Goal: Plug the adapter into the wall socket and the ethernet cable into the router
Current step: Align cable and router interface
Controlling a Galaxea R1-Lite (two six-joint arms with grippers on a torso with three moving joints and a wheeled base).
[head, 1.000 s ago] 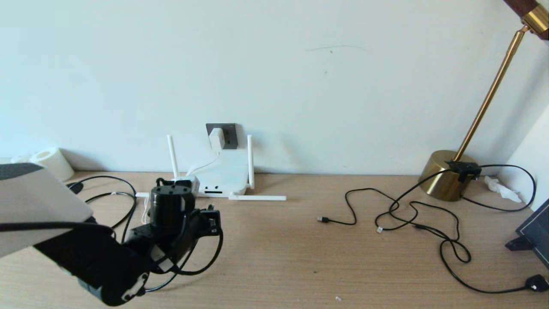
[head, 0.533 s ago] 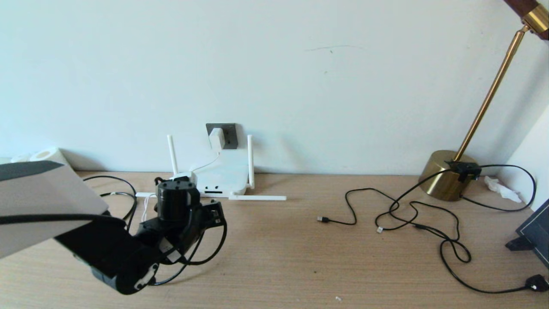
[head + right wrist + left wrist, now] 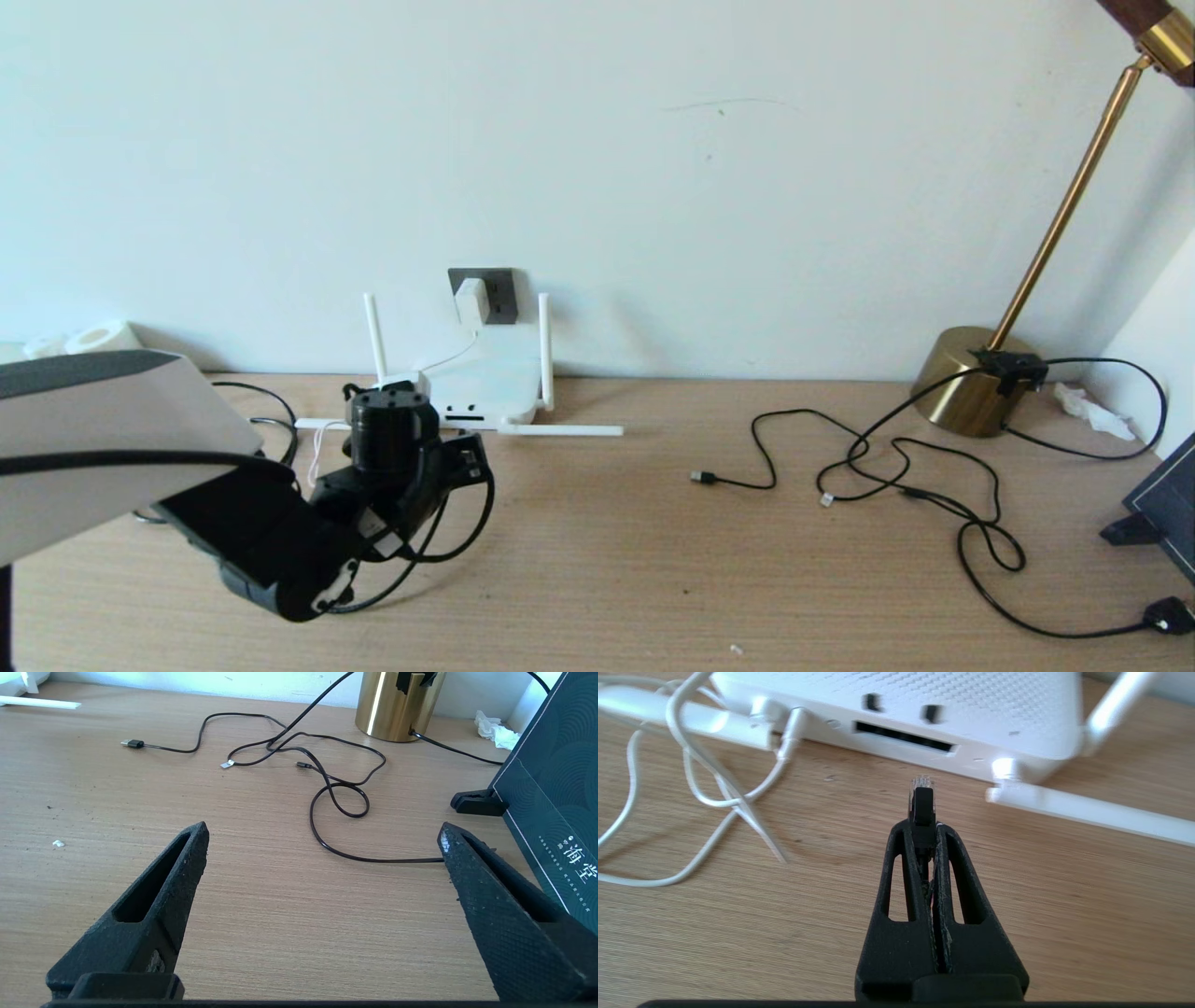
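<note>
**Plug nears the router**

Since a second ago the left gripper [image 3: 923,828] has moved toward the router [image 3: 490,383], jaws clamped on the ethernet cable [image 3: 922,802], its clear-tipped plug just short of the dark port slot. The adapter [image 3: 471,301] sits in the wall socket [image 3: 495,294]. The right gripper [image 3: 322,844] hovers over the surface [image 3: 653,560], jaws apart.
</note>
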